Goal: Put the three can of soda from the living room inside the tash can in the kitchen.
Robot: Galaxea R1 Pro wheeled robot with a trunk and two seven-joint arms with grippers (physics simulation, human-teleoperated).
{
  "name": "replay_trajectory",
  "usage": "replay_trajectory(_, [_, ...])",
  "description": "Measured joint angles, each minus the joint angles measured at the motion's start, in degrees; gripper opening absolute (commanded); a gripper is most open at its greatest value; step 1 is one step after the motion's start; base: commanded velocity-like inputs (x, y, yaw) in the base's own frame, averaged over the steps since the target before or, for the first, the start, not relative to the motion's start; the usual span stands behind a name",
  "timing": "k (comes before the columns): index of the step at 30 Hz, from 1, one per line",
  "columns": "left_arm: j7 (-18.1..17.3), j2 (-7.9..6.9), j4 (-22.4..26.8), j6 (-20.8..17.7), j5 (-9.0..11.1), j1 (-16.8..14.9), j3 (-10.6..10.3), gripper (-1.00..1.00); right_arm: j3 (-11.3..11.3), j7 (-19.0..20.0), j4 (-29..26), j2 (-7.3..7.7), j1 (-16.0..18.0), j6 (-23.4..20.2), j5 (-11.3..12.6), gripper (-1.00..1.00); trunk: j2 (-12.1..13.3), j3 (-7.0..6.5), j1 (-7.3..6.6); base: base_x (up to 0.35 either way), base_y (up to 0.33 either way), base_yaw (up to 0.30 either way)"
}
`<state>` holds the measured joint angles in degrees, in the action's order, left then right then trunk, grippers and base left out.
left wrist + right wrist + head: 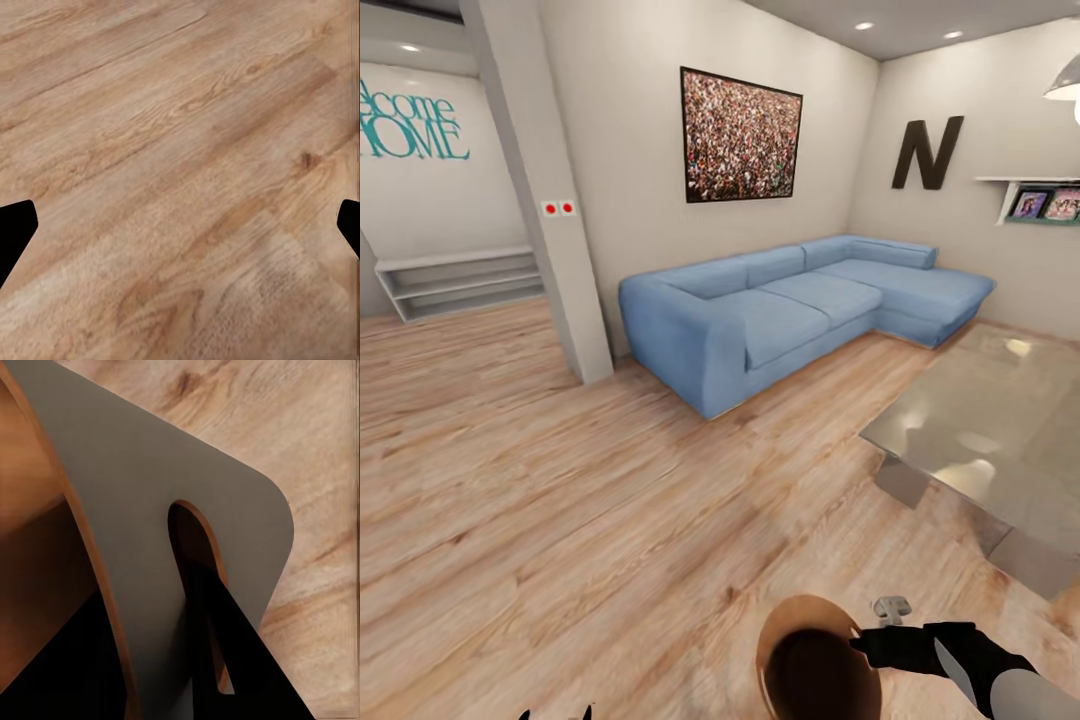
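The trash can [815, 665] was cut off by the bottom edge of the head view, its dark interior too shadowed to show any contents, and the right gripper [870, 648] at its rim hid how its fingers closed there. In the right wrist view the trash can's wall [150, 510] ran past the frame, and one black finger [247, 660] was partly hidden behind its handle slot. The low table [1000, 420], the pendant lamp [1065, 80] and the wall shelf [1030, 200] were clipped at the right edge, and the shelf's framed photos were too small to make out.
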<state>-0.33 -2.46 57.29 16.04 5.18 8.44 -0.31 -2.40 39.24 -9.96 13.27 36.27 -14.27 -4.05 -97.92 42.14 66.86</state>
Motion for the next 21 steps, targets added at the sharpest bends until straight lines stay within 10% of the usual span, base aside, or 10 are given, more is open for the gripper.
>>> replay_trajectory(21, [0.0,-0.08,0.1,0.1,-0.2,0.0,-0.5,1.00,-0.1,0.1,0.0,0.04,0.0,0.0,-0.1,-1.00,0.0,0.57,0.00,0.099,-0.189,-0.243])
